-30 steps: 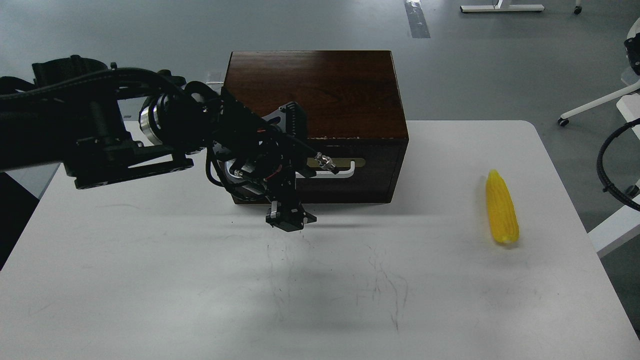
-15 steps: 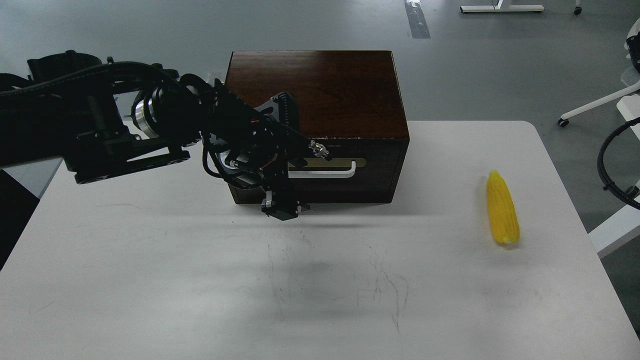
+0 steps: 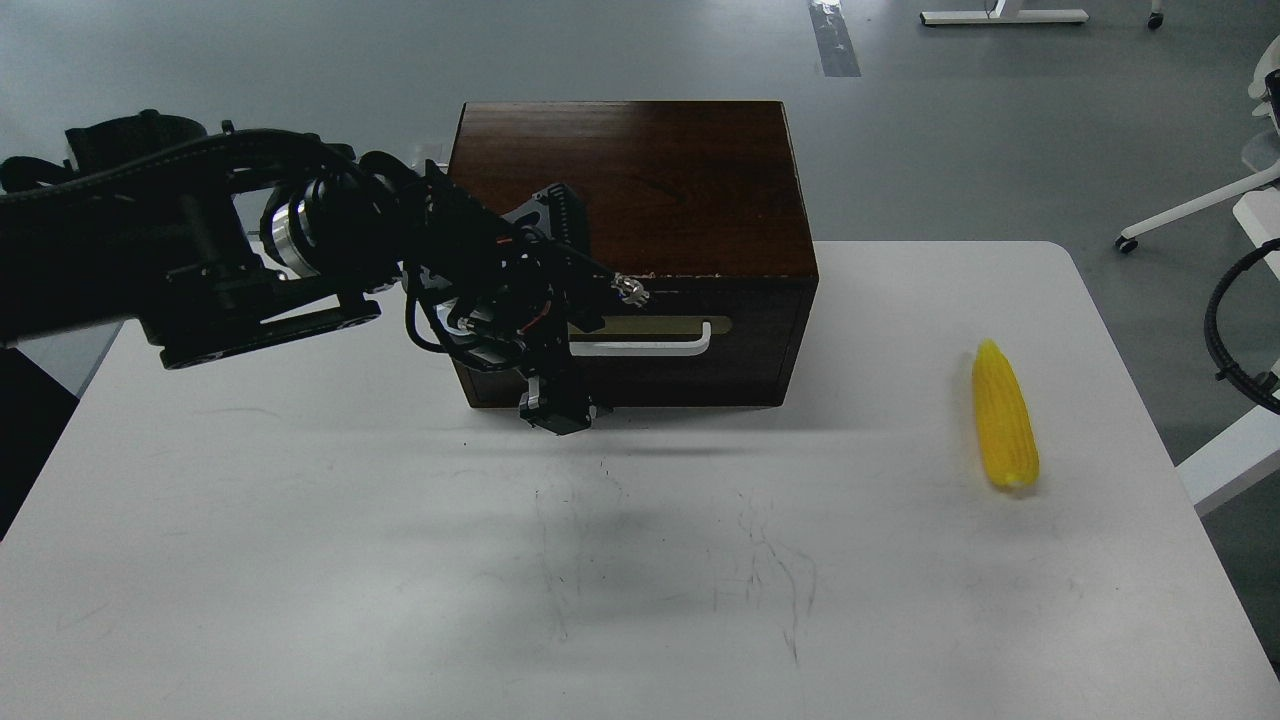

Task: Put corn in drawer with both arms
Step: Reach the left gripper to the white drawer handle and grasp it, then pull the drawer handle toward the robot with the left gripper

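The corn [image 3: 1003, 428] lies on the white table [image 3: 300, 560] at the right, its pointed end away from me. The drawer [image 3: 690, 335] of the dark brown box [image 3: 630, 180] is shut, and the right part of its white bar handle [image 3: 650, 347] shows. My left gripper [image 3: 558, 318] is in front of the drawer at the handle's left end and hides it. One finger [image 3: 562, 222] is up by the box's top edge and the other [image 3: 555, 410] is down at the box's base, so the jaws look open. Whether they touch the handle is unclear. My right gripper is out of view.
A black cable [image 3: 1228, 330] loops at the right edge. White chair legs [image 3: 1190, 205] and a frame stand on the grey floor beyond the table. The tabletop in front of the box has faint scuff marks [image 3: 760, 560].
My left gripper has moved a little left, closer to the drawer front, and now sits over the handle's left end. The corn and the box have not moved.
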Robot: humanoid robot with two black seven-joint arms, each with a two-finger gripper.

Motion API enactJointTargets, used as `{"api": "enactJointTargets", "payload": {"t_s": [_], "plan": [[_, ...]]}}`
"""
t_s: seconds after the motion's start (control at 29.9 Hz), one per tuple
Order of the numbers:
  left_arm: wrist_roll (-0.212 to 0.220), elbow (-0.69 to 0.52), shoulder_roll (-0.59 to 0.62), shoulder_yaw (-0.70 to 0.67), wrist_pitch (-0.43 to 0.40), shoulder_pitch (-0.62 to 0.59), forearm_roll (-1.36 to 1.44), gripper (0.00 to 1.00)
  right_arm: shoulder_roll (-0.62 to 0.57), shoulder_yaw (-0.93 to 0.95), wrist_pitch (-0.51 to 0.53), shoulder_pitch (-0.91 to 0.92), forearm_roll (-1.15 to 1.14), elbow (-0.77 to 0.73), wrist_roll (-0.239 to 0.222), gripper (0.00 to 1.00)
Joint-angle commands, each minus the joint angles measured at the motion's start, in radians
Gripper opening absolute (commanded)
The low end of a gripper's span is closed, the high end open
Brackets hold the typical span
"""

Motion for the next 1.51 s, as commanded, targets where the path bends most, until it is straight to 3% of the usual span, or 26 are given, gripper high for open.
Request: {"api": "enactJointTargets", "payload": {"t_s": [0.0, 1.47], "plan": [[0.000, 0.006, -0.014, 0.006, 0.013, 0.015, 0.003, 0.88, -0.002, 0.000, 0.000, -0.001, 0.000, 0.000, 0.000, 1.00], [0.000, -0.105, -0.043, 0.045, 0.004, 0.004, 0.046, 0.89, -0.032, 0.000, 0.000, 0.002, 0.000, 0.000, 0.000, 1.00]]}}
